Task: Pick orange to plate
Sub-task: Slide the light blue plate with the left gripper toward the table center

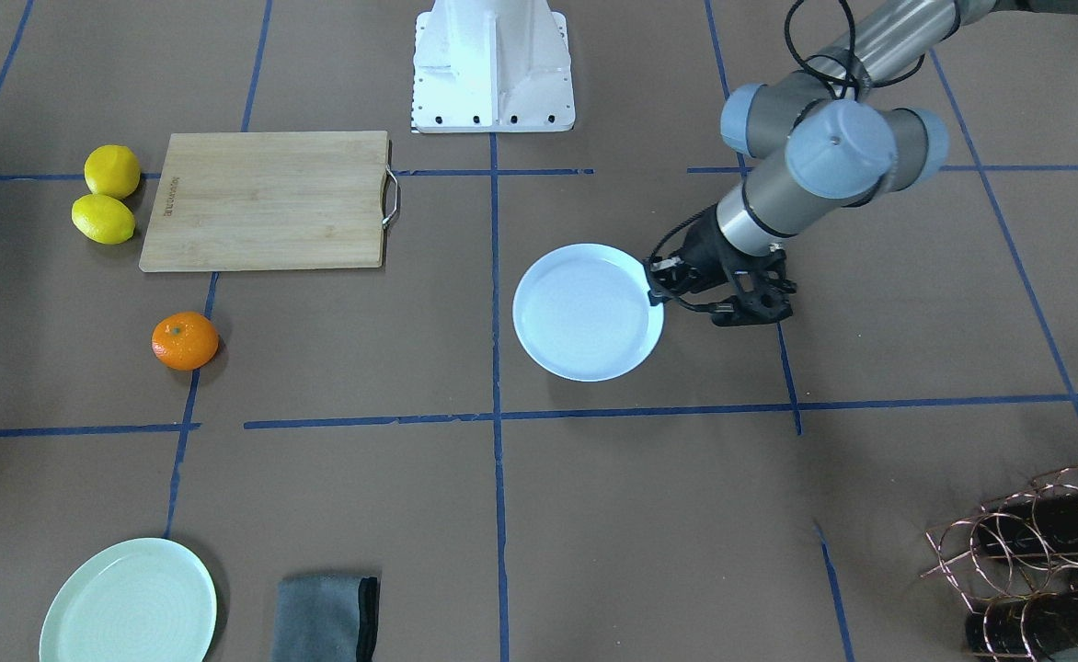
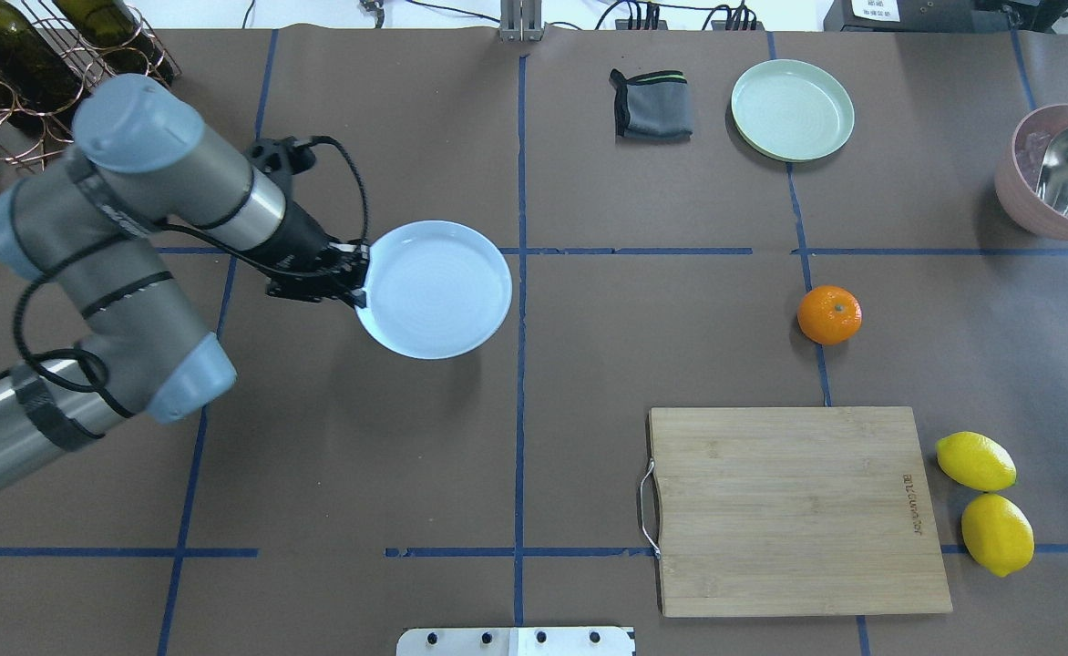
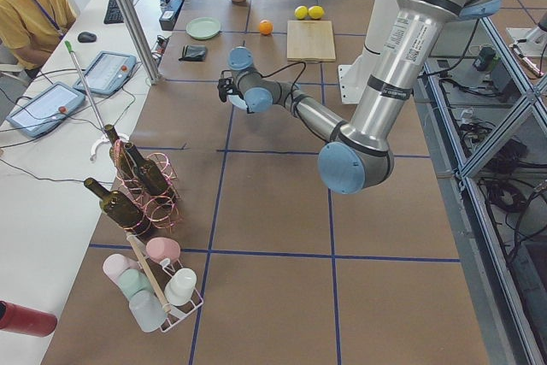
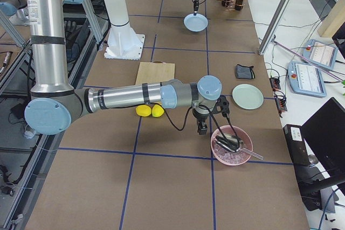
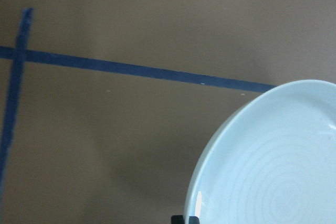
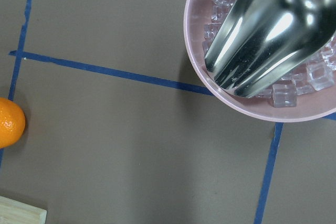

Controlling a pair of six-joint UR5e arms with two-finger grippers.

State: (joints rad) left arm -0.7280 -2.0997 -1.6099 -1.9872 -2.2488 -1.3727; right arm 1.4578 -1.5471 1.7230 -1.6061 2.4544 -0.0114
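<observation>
Overhead exterior shows your left gripper [image 2: 352, 281] clenched on the rim of the plate [image 2: 434, 290], which juts out beyond its fingertips. A shadow beneath suggests the plate hangs just off the bench [image 2: 516, 410], though you cannot be sure from here. The orange [image 2: 829, 314] sits well apart from that gripper, past the plate's far edge and alone on the bench.

The step in hand looks like bringing fruit and plate together. That rim pinch is slim, so carry the plate level and slowly, or set it flat before anything goes on it.

Your right gripper [image 4: 202, 129] shows only from the side, and you cannot tell whether it is released or clenched. Its wrist camera has the orange at the left edge and the pink bowl [image 6: 189, 24] on the right. Steer toward the fruit and away from the bowl. Centre over the orange, come down with the jaws wide and close gently at its widest part, since it is likely to roll.

The orange is small, round and bright, with a dimpled peel and a dark stem dot facing up. The plate is white with a faint blue tint, a raised rim and faint rings inside.
</observation>
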